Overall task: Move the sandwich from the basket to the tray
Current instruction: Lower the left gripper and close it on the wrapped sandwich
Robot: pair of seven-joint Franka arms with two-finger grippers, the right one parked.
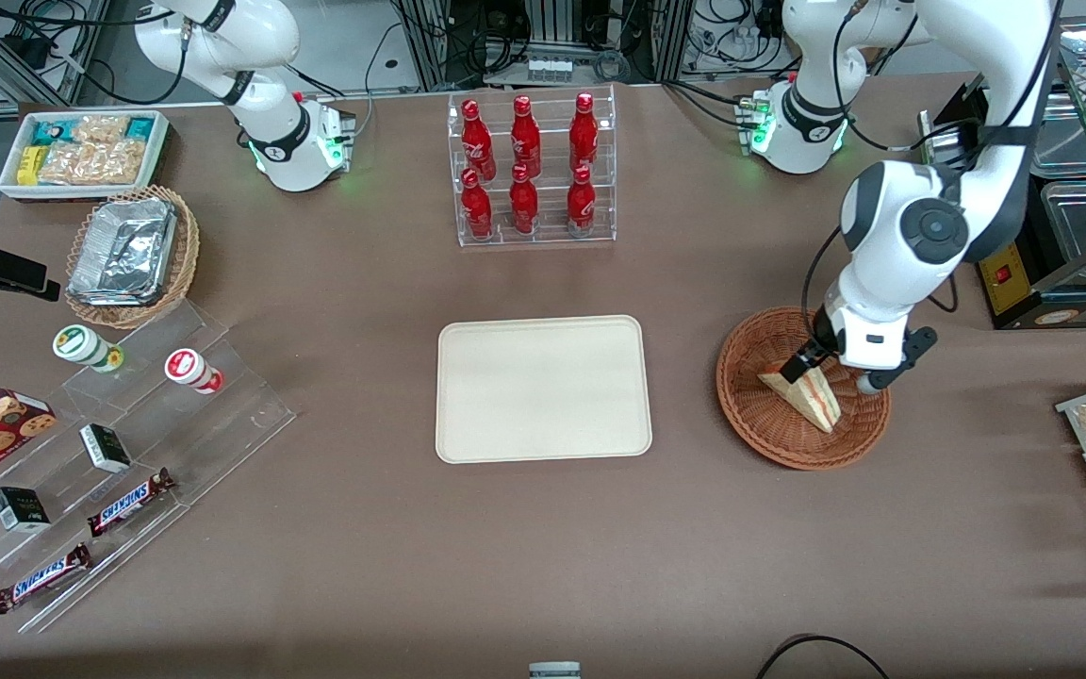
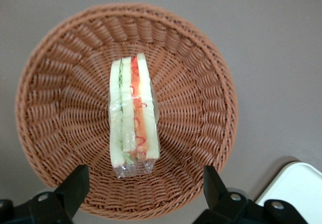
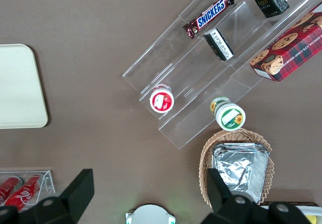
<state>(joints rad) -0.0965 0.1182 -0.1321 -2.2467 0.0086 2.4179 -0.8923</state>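
Front view: the gripper (image 1: 830, 370) hangs low over the reddish-brown wicker basket (image 1: 769, 429) toward the working arm's end of the counter (image 1: 543, 566), just above the sandwich (image 1: 809, 394) lying in it. The cream tray (image 1: 543, 389) sits well apart at the counter's middle, nearer the camera than the rack of red bottles (image 1: 532, 170).

Left wrist view: the sandwich (image 2: 134, 114) rests in the basket (image 2: 60, 108), cut side up, between the spread, released fingers (image 2: 75, 186), which do not touch it. A corner of the tray (image 2: 297, 189) shows beside the basket.

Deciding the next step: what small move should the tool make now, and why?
Probably lower straight down. The tool hangs open above the basket, its fingers either side of the sandwich's end but not yet around it; the tray holds nothing.
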